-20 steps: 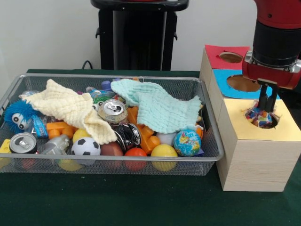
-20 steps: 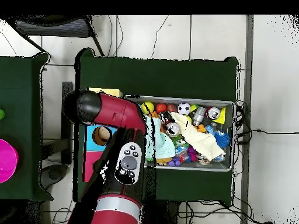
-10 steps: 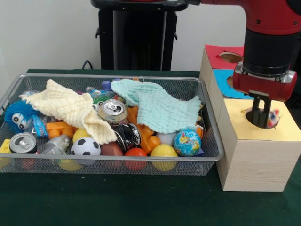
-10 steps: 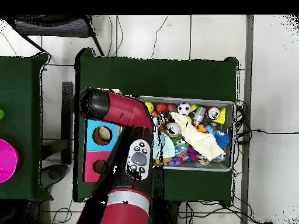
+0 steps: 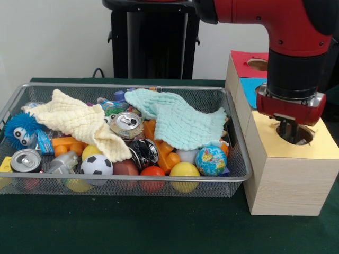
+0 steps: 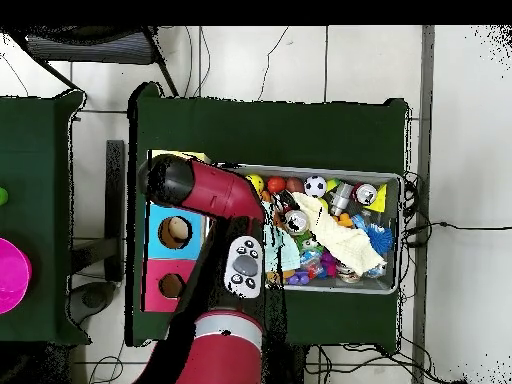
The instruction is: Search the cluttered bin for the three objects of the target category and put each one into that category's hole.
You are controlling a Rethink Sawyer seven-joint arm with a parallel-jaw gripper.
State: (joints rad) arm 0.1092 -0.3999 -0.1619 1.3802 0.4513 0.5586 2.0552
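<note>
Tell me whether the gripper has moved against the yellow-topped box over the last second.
Yes. The gripper has shifted left across the yellow-topped box, from the hole's right part to its left; the colourful object seen there earlier is gone.

End effector (image 5: 289, 132) hangs right over the yellow hole (image 5: 294, 134) of the wooden box (image 5: 286, 174). Left of it, the wire bin (image 5: 122, 182) sits crammed: balls, cans, two cloths, on the green table (image 5: 159, 227).

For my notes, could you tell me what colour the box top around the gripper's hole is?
Yellow; the front view shows it best.
</note>
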